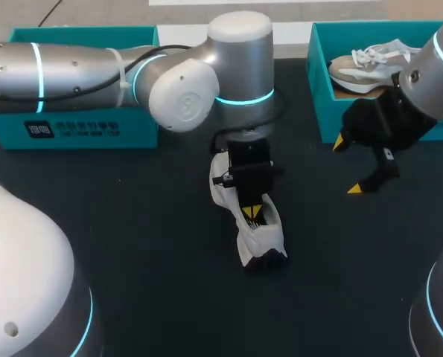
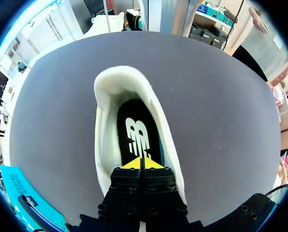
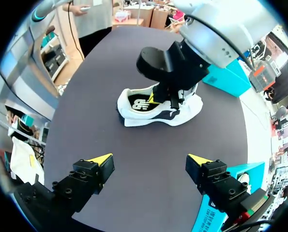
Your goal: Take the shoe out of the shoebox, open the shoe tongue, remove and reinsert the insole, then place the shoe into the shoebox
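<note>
While the white shoe [image 1: 260, 236] lies near the middle of the dark surface [image 1: 147, 245], it has lots of bare room all round it, most of all toward 6 and 9 o'clock in the head view. At 1 o'clock from the shoe, by the far edge, stands a teal shoebox [image 1: 316, 82] with a second shoe [image 1: 370, 63] inside. At 10 o'clock, also by the far edge, stands another teal box [image 1: 80, 132]. My left arm [image 1: 80, 71] comes in from 9 o'clock and points straight down into the shoe. The left jaws are shut tight, their yellow tips [image 2: 131, 163] pressed together with only a thin line between them. The left wrist view looks right into the shoe's mouth and shows the black insole [image 2: 129, 113] lying flat inside, with the tips at its near end. I cannot tell if they pinch any of it. In the head view the arm's black wrist covers most of that mouth. The right jaws hang open wide at 2 o'clock from the shoe, between it and the shoebox, holding nothing and well apart from the shoe. The right wrist view shows the shoe from its side, sitting upright on its sole ahead of the right fingertips [image 3: 101, 159], with bare surface in between.
</note>
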